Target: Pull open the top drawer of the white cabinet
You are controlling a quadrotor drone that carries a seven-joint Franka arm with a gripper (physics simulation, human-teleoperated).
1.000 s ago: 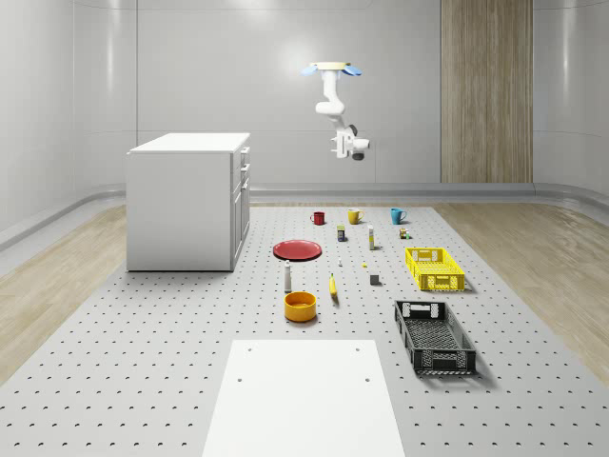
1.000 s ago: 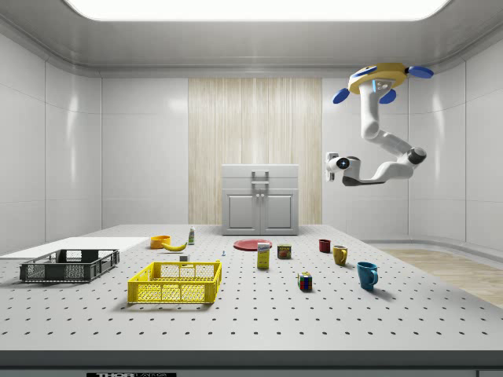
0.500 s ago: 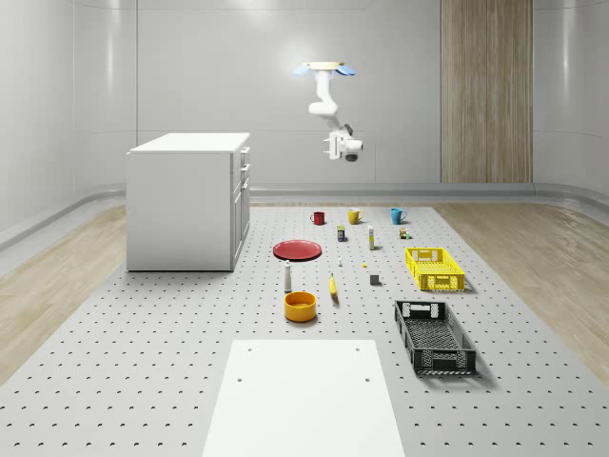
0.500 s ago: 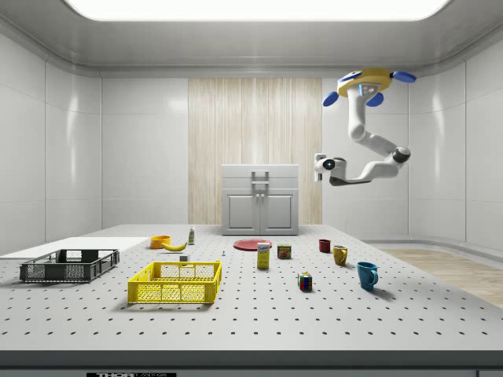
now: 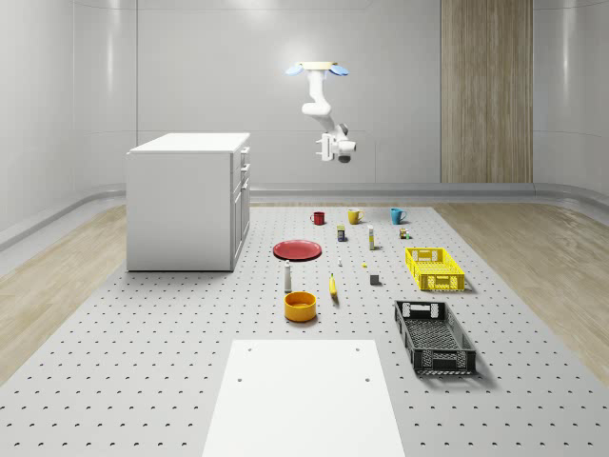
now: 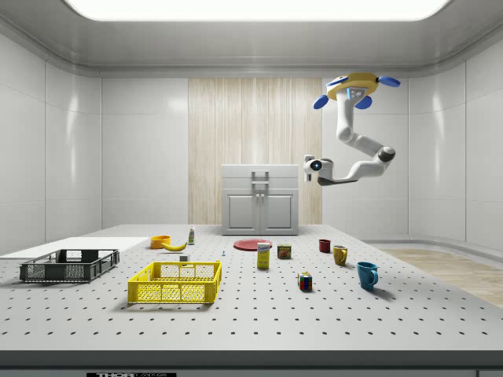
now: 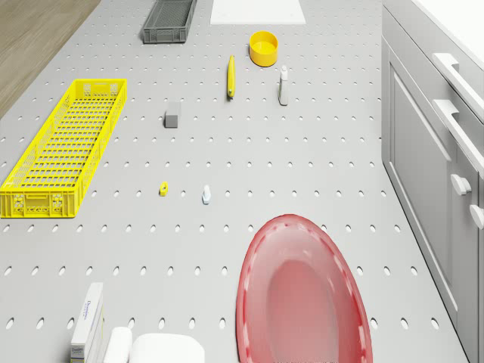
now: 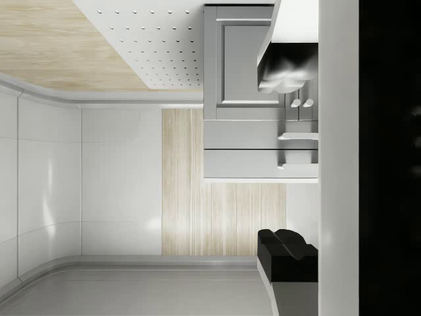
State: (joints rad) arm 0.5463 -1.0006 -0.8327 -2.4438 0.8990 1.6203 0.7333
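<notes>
Drone (image 5: 317,69) hovers high above the worktop (image 5: 143,381), over the far side of the red plate (image 5: 297,249). Tool (image 5: 327,149) well apart from the white cabinet (image 5: 181,214), open air between; can't tell its grip state. Top drawer (image 6: 260,173) closed. Yellow crate (image 5: 434,268) and black crate (image 5: 434,336) empty.

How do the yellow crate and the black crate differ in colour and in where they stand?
The yellow crate is bright yellow, while the black crate is dark. In the whole-scene view the yellow crate stands farther back, nearer the mugs, and the black crate stands nearer the camera, beside the white mat. Both are long, open, lattice-walled and appear empty.
</notes>
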